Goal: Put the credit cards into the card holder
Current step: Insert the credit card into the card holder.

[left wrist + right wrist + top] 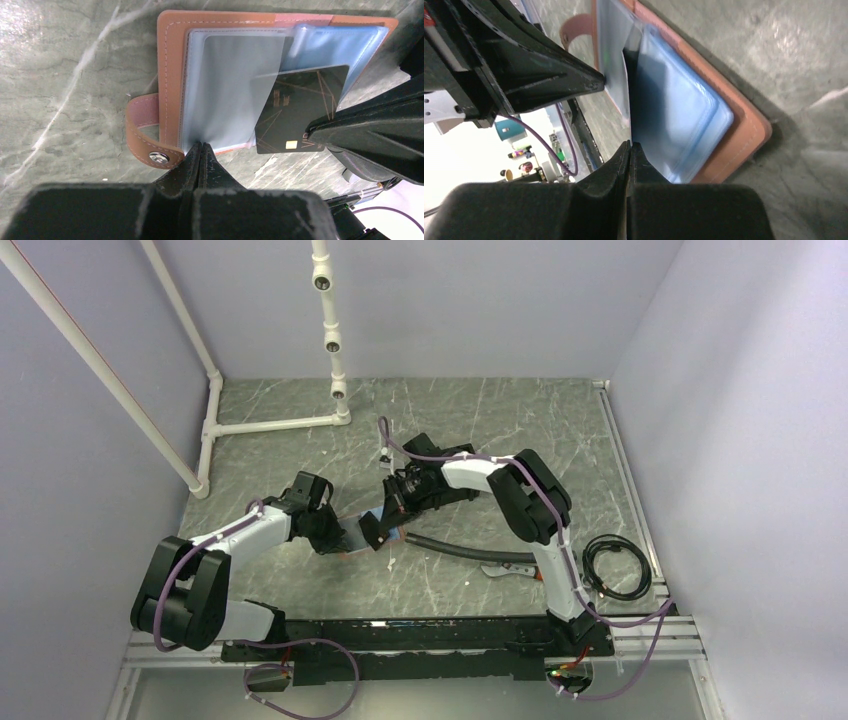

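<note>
The card holder (pixel 170 60), a tan-brown leather wallet with clear plastic sleeves, lies open on the table between the arms (pixel 352 538). My left gripper (pixel 201 146) is shut on the near edge of one clear sleeve. My right gripper (pixel 630 145) is shut on a dark blue-grey credit card (pixel 300 100) with gold lines. The card's far corner lies under the lifted sleeve, the rest sticks out towards the right gripper's fingers (pixel 350 135). In the right wrist view the card (pixel 636 85) shows nearly edge-on against the blue sleeves, with the left gripper's fingers (pixel 569 82) at the sleeve. No other cards show.
A black hose (pixel 470 548) lies right of the wallet, with a small tool (pixel 503 570) beside it. A coiled black cable (pixel 615 565) sits at the right. A white pipe frame (pixel 270 425) stands at the back left. Walls close in on three sides.
</note>
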Controlling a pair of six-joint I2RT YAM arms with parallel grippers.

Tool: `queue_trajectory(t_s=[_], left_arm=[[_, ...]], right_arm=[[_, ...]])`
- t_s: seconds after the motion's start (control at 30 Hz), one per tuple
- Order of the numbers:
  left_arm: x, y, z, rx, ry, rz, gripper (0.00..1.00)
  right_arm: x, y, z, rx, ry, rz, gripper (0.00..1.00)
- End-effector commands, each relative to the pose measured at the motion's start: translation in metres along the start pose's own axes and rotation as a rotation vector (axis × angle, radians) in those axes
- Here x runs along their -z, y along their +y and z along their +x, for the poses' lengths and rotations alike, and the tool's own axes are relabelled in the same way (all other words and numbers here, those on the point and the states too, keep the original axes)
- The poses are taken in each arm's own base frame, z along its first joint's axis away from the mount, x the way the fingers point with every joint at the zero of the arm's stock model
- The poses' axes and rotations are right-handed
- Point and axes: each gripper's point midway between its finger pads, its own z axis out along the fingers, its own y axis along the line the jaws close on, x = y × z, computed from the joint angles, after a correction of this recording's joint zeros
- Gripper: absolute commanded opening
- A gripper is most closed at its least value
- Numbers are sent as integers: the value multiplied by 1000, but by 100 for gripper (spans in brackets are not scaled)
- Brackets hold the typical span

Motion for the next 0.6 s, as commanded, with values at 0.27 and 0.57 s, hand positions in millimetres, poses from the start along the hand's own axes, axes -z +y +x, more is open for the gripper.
queue_trajectory(t_s=[0.27, 0.57], left_arm=[[-5, 24, 7, -1, 0, -86, 0], [-7, 22, 6, 3, -2, -77, 0]], right_arm=[[-9, 17, -39, 90, -143, -66, 0], [-21, 17, -31, 83, -154, -42, 0]])
